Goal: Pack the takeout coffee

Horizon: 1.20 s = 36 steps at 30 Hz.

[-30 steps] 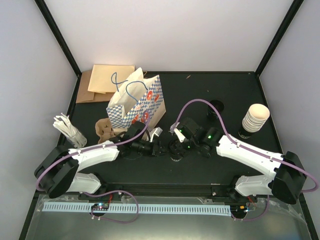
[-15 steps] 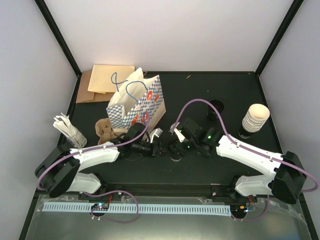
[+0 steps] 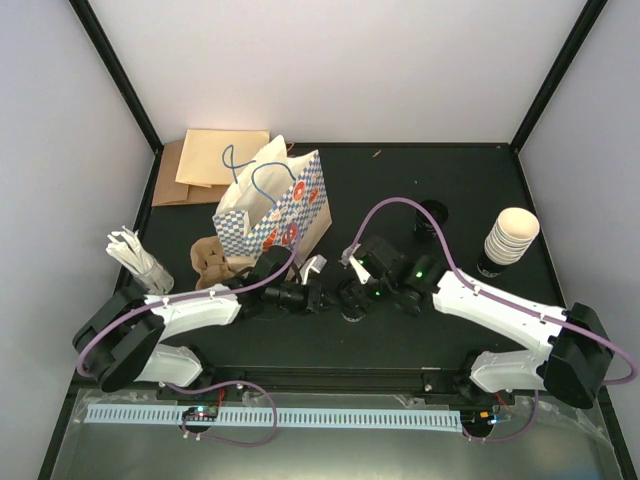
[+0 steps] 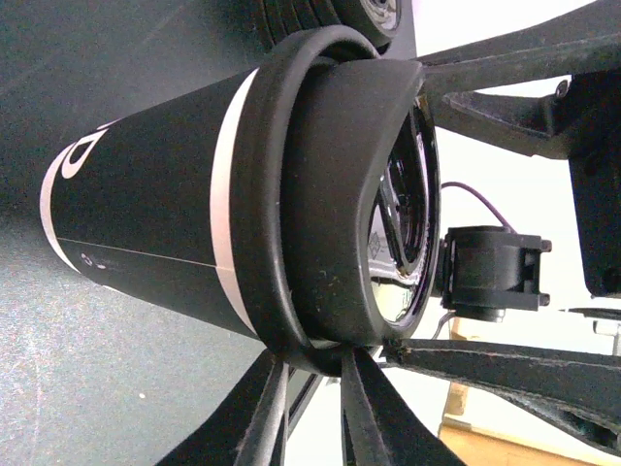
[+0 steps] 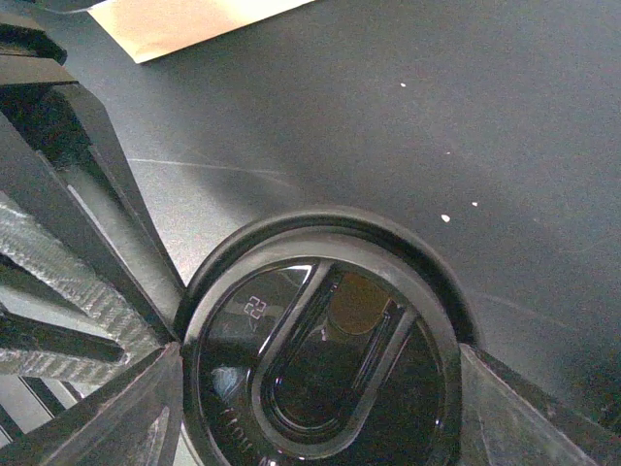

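Note:
The takeout coffee cup (image 4: pixel 146 223) stands on the dark table; it has a black wrap with a cream band under a round black lid (image 4: pixel 330 194). The left wrist view shows it sideways. My left gripper (image 4: pixel 320 408) is nearly shut, its fingers pinching the lid's rim from the side. My right gripper (image 5: pixel 320 388) reaches down over the lid (image 5: pixel 320 320), one finger against each side of its rim. In the top view the left gripper (image 3: pixel 325 297) and right gripper (image 3: pixel 350 297) meet at the table's front middle and hide most of the cup.
A blue-checked paper bag (image 3: pixel 272 205) stands open just behind the grippers. A tall stack of cream cups (image 3: pixel 508 238) is at the right, black lids (image 3: pixel 432 215) behind the right arm. A cardboard carrier (image 3: pixel 210 258), white stirrers (image 3: pixel 135 255) and brown paper bags (image 3: pixel 210 160) lie at the left.
My left gripper has edged slightly right toward the cup. The right arm and cup have barely moved.

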### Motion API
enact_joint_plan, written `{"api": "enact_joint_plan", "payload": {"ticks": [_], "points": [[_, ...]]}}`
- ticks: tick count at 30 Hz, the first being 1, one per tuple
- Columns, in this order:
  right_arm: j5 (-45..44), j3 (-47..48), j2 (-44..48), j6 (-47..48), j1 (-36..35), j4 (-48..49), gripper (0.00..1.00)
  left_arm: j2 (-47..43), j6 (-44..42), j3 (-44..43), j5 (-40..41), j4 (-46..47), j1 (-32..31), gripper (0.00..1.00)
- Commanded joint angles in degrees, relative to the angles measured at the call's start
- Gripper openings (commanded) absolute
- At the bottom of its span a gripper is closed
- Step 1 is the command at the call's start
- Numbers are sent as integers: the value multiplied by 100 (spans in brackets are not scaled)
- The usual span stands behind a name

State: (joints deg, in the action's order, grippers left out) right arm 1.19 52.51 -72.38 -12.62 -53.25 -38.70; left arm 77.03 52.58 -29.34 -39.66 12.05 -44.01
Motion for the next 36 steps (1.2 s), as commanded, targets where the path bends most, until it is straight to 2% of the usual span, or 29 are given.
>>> {"api": "enact_joint_plan", "payload": {"ticks": [1, 5, 14, 19, 23, 27, 36], "points": [[-5, -225, -73, -110, -27, -94, 66, 381, 322, 252, 520, -106, -68, 13], [-4, -295, -87, -190, -27, -150, 66, 633, 358, 271, 668, -236, -120, 9], [-30, -312, -12, -373, -36, -243, 66, 635, 280, 287, 1055, -429, -172, 10], [-440, -263, 109, -722, -19, -315, 66, -83, 38, 57, 1084, -720, -172, 22], [-884, -233, 159, -1054, -18, -391, 67, -928, -290, -263, 1455, -1528, -169, 36], [-841, -191, 204, -1058, -18, -358, 70, -1660, -601, -580, 1940, -2396, -162, 46], [-516, 46, 264, -763, -29, -364, 77, -2434, -1360, -1419, 2811, -3998, -114, 48]]}}
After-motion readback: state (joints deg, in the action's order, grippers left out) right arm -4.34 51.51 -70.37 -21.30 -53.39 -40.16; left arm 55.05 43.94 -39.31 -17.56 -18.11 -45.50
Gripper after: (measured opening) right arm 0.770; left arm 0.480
